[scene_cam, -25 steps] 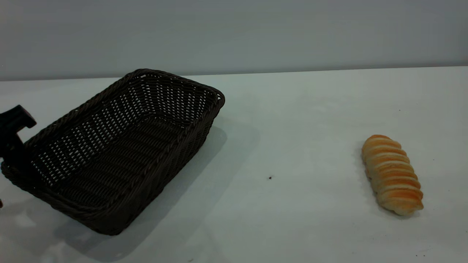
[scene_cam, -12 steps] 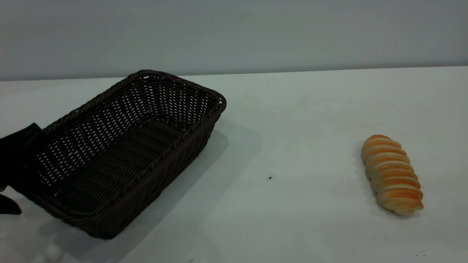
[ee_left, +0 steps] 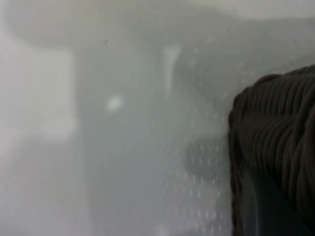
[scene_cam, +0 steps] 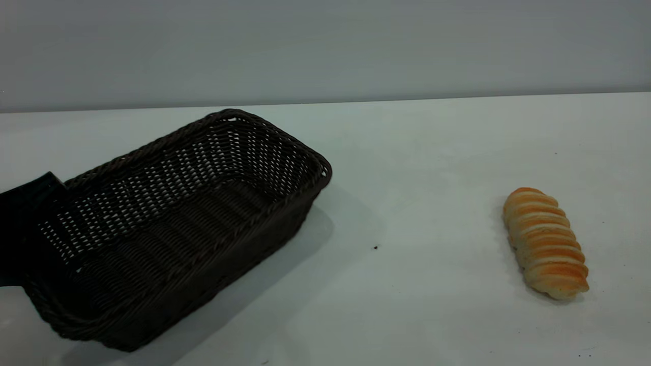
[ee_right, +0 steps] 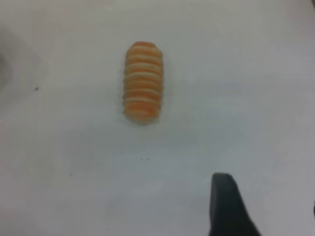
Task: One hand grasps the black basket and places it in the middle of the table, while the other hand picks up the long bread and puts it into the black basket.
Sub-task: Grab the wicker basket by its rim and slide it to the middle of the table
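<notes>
The black basket [scene_cam: 244, 239] lies at the left of the table [scene_cam: 432, 168], its long side slanting from near left to far middle. My left gripper [scene_cam: 30, 229] is at the basket's near-left end and is shut on its braided rim [ee_left: 275, 128]; one dark finger [ee_left: 268, 206] shows against the weave. The long bread [scene_cam: 545, 243] lies ridged side up at the right, far from the basket. It also shows in the right wrist view [ee_right: 142, 81]. My right gripper [ee_right: 268, 209] hovers above the table short of the bread, open and empty; it is out of the exterior view.
A small dark speck [scene_cam: 376, 247] lies on the table between basket and bread. A plain grey wall runs behind the table's far edge.
The basket has slid and swung to the right, its far end now nearer the table's middle. The left gripper moved in with it. The bread has not moved.
</notes>
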Available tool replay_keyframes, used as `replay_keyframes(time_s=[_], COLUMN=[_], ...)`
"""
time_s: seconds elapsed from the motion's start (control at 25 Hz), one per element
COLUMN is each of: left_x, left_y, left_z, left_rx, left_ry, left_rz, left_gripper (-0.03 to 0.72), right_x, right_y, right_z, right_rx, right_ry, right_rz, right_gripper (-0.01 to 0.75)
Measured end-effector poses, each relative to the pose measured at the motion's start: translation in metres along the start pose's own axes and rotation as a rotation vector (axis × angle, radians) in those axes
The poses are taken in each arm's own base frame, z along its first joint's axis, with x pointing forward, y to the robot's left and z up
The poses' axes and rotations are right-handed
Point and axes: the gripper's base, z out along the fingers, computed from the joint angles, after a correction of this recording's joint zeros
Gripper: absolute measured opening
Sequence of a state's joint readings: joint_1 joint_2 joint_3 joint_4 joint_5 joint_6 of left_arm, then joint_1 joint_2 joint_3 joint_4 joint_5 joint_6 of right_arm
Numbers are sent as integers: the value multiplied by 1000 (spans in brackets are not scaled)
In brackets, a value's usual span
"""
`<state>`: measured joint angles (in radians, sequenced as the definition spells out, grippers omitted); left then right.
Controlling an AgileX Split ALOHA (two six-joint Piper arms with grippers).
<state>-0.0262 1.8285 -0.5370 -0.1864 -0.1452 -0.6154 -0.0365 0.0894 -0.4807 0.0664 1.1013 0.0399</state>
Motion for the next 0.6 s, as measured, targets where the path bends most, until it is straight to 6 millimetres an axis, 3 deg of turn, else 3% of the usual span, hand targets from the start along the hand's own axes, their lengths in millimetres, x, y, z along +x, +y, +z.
replay_keyframes(time_s=[0.36,0.6], left_x=[-7,-21], left_y=[-9,-54], left_z=[-14,-27], left_rx=[-11,-54], left_ry=[-5,-26], left_rz=[386,613], left_gripper=[144,144], right_x=[0,0], right_y=[0,0], right_z=[0,0], right_rx=[0,0], right_ry=[1,3], right_rz=[0,0], right_gripper=[396,396])
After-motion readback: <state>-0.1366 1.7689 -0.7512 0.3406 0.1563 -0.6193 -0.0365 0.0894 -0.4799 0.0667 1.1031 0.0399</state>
